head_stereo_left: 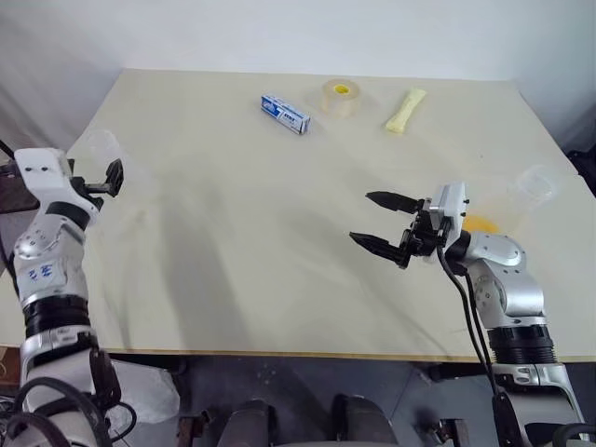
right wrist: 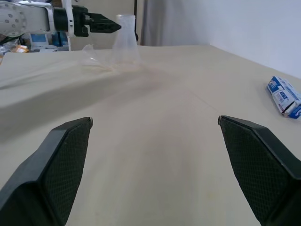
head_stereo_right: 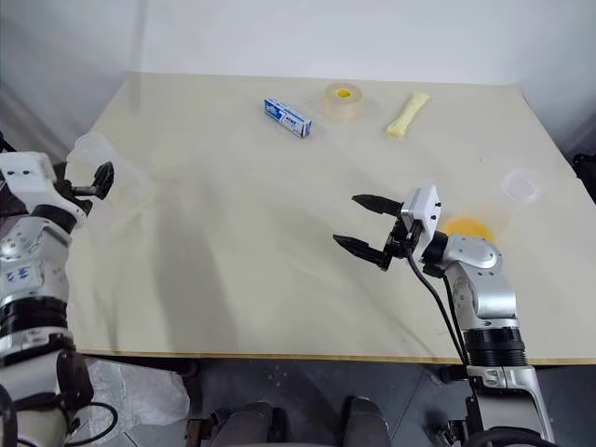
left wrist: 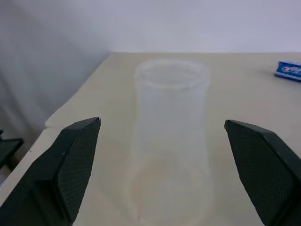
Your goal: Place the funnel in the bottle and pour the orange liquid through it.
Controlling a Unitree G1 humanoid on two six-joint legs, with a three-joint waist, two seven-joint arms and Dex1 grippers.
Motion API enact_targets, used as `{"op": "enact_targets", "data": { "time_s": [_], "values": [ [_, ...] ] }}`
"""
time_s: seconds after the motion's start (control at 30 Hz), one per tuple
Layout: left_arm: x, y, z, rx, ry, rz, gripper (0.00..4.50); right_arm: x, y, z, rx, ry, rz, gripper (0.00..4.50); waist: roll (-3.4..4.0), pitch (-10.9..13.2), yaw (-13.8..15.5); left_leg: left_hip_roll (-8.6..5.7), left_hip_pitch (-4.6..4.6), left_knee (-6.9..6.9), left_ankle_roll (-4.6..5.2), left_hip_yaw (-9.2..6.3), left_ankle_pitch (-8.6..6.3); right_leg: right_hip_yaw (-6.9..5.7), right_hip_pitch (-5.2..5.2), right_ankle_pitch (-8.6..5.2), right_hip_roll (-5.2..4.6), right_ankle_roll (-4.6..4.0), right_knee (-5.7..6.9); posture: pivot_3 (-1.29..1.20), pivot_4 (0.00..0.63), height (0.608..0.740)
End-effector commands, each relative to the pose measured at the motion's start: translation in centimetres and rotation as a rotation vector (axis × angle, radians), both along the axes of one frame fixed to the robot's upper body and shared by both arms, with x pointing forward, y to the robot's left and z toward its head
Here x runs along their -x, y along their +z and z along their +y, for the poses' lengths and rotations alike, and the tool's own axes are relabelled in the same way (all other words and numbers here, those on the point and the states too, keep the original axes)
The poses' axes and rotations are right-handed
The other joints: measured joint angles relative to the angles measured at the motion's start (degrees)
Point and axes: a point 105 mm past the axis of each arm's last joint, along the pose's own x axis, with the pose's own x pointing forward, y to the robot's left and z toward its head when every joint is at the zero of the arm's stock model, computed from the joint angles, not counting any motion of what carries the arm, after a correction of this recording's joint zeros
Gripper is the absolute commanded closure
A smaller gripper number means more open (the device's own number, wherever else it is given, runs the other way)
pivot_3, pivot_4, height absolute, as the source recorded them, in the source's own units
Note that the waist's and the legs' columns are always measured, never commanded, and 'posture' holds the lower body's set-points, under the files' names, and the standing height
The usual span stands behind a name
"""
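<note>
Left gripper (left wrist: 162, 136) spread wide at table's left edge, clear conical bottle (left wrist: 170, 141) standing upright between its fingers, untouched. Small clear plastic funnel (right wrist: 90, 55) lies on cream table (head_stereo_left: 261, 242) just beside bottle. Right gripper (head_stereo_left: 380, 222) wide open too, empty, above table. Orange liquid (head_stereo_right: 467, 226) pools in second clear flask (head_stereo_right: 518, 190) behind right wrist.

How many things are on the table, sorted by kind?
Clear flasks: 2 (bottle, flask holding orange liquid)
Funnel: 1
Blue box: 1
Tape roll: 1
Yellow packet: 1
Total: 6
</note>
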Motion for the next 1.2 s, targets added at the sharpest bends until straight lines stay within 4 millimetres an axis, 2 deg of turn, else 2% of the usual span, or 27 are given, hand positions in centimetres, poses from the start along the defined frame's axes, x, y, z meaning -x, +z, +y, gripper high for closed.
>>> {"op": "enact_targets", "data": {
  "time_s": [0.03, 0.33, 0.43, 0.6, 0.7, 0.77, 0.83, 0.97, 1.03, 1.1, 1.2],
  "values": [
    [-0.2, 1.7, 0.9, -0.039, 0.03, -0.048, 0.0, 0.6, 1.0, 0.1, -0.011, 0.008, -0.042, 0.02, -0.01, 0.01, -0.49, -0.01, 0.0, 0.0, 0.0, 0.0, 0.0, -0.02, 0.0, 0.0, -0.02, 0.01, 0.03, 0.0, 0.15, 0.74],
    [-1.7, 2.0, 0.7, -0.016, 0.029, -0.032, 0.0, 0.6, 1.1, 0.1, -0.012, -0.006, -0.046, 0.02, -0.14, 0.08, -0.83, -0.04, -0.01, -0.02, 0.0, -0.03, 0.0, -0.12, -0.03, 0.02, -0.06, 0.04, 0.12, 0.0, 0.15, 0.74],
    [-1.8, 2.2, 0.7, -0.021, 0.035, -0.04, 0.59, 0.5, 1.2, 0.0, -0.015, -0.014, -0.051, 0.0, -0.17, 0.1, -0.86, -0.05, -0.02, -0.01, 0.0, -0.03, 0.0, -0.12, -0.03, 0.02, -0.07, 0.04, 0.13, 0.0, 0.15, 0.74],
    [-1.7, 2.2, 0.7, -0.023, 0.023, -0.042, 2.15, 0.4, 1.2, -0.1, -0.014, -0.025, -0.056, 0.0, -0.18, 0.11, -0.92, -0.06, -0.02, -0.01, 0.0, -0.1, 0.0, -0.12, -0.03, 0.02, -0.09, 0.05, 0.14, 0.0, 0.15, 0.74],
    [-1.4, 2.5, 1.0, -0.035, 0.025, -0.052, 2.2, 0.5, 1.2, -0.1, -0.012, -0.028, -0.058, 0.0, -0.18, 0.11, -0.88, -0.07, -0.02, -0.01, 0.01, -0.22, 0.0, -0.12, -0.03, 0.03, -0.1, 0.05, 0.14, 0.0, 0.15, 0.74],
    [-1.3, 3.6, 1.2, -0.059, 0.027, -0.079, 2.2, 0.4, 1.3, -0.2, -0.012, -0.033, -0.062, 0.0, -0.2, 0.12, -0.93, -0.08, -0.02, -0.01, 0.0, -0.25, 0.0, -0.12, -0.03, 0.03, -0.1, 0.06, 0.14, 0.0, 0.15, 0.74],
    [-1.2, 5.4, 0.6, -0.106, 0.005, -0.137, 2.2, 0.3, 1.5, -0.3, -0.009, -0.037, -0.068, 0.0, -0.24, 0.14, -0.97, -0.08, -0.02, -0.01, 0.01, -0.27, 0.0, -0.13, -0.04, 0.03, -0.1, 0.06, 0.15, 0.0, 0.15, 0.74],
    [-1.7, 9.5, -3.4, -0.178, -0.18, -0.253, 2.2, 0.1, 1.9, -1.0, -0.004, -0.058, -0.084, 0.0, -0.33, 0.19, -0.58, -0.11, -0.24, 0.19, 0.01, -0.33, 0.0, -0.25, -0.05, 0.04, -0.1, 0.07, 0.21, 0.0, 0.15, 0.74],
    [-1.8, 10.5, -5.0, -0.191, -0.26, -0.282, 2.2, 0.1, 1.9, -1.3, -0.002, -0.063, -0.087, 0.0, -0.32, 0.19, -0.55, -0.14, -0.65, 0.57, 0.01, -0.46, 0.0, -0.38, -0.15, 0.05, -0.11, 0.09, 0.36, 0.0, 0.15, 0.74],
    [-1.8, 11.4, -8.4, -0.227, -0.422, -0.312, 2.2, 0.4, 2.0, -1.8, 0.001, -0.062, -0.083, 0.0, -0.32, 0.19, -0.58, -0.23, -0.84, 0.73, 0.01, -0.56, 0.0, -0.43, -0.23, 0.06, -0.18, 0.12, 0.45, 0.0, 0.15, 0.74],
    [-1.5, 11.2, -14.3, -0.299, -0.677, -0.3, 2.2, 1.3, 1.8, -2.5, 0.019, -0.046, -0.065, 0.0, -0.33, 0.19, -0.4, -0.26, -0.85, 0.75, 0.02, -0.67, 0.0, -0.48, -0.18, 0.06, -0.19, 0.12, 0.48, 0.0, 0.15, 0.74]
  ]
}}
